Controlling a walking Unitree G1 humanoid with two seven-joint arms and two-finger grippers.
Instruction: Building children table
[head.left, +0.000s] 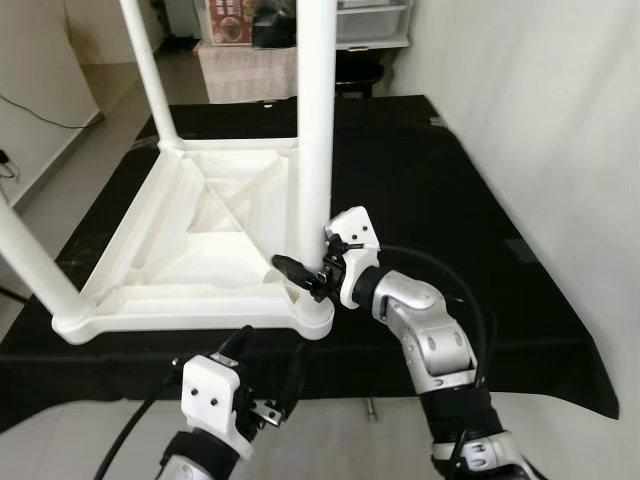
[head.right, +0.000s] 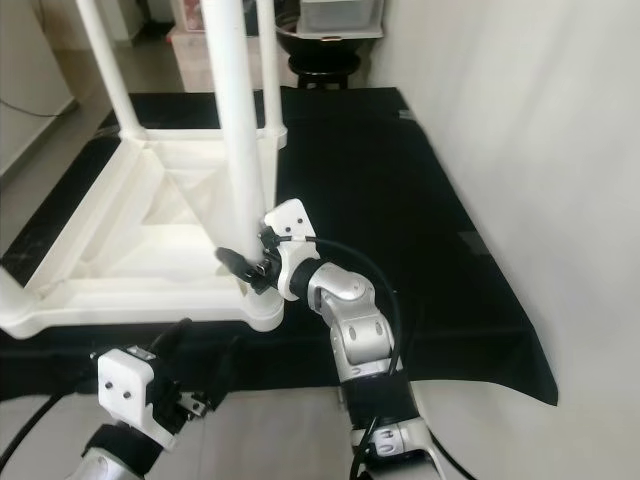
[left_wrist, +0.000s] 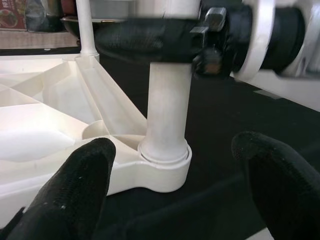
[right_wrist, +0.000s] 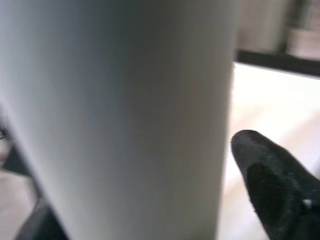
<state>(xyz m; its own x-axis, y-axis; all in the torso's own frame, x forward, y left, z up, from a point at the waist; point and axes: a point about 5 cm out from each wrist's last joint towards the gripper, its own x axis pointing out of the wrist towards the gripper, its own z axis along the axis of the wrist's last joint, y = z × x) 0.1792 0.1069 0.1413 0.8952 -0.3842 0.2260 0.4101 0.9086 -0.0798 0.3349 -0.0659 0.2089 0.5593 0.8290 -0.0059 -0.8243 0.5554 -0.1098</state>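
Note:
The white children's table (head.left: 200, 230) lies upside down on a black mat (head.left: 450, 200), its legs pointing up. My right gripper (head.left: 305, 272) is open around the near-right leg (head.left: 315, 130), just above its corner socket (head.left: 318, 318). In the right wrist view that leg (right_wrist: 115, 115) stands close before the camera, with one black finger (right_wrist: 270, 180) beside it. My left gripper (head.left: 265, 360) hangs open low at the mat's front edge, a short way from the same corner. In the left wrist view its fingertips (left_wrist: 75, 190) frame the socket (left_wrist: 165, 160) without touching it.
Two more legs rise at the near left (head.left: 35, 260) and the far left (head.left: 150, 70). A white wall (head.left: 560, 120) runs close along the right. A dark stool (head.left: 355, 70) and boxes (head.left: 245, 60) stand behind the mat. A cable (head.left: 40, 115) lies on the floor at the left.

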